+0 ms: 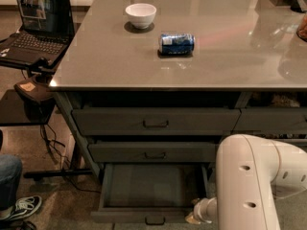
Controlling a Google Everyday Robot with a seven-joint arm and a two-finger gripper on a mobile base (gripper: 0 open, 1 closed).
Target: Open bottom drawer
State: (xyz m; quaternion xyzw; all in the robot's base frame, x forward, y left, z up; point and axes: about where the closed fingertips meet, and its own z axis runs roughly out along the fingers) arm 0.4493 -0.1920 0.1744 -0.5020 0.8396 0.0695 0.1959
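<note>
Noted bottom drawer [151,188] pulled out at 6 o'clock; claw [194,218] low at its 4 o'clock by the front's right end, likely for the pull, open or closed impossible to tell. Logged white arm [249,186] crowding 5 o'clock; bowl [140,14] and tipped can [177,43] on surface [110,56] at 12, well clear.

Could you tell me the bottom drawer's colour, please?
The bottom drawer is dark grey, camera view; gripper at its front corner.

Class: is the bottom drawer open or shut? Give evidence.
Open: the bottom drawer is pulled out, inside showing. The gripper sits at its front's right end.
</note>
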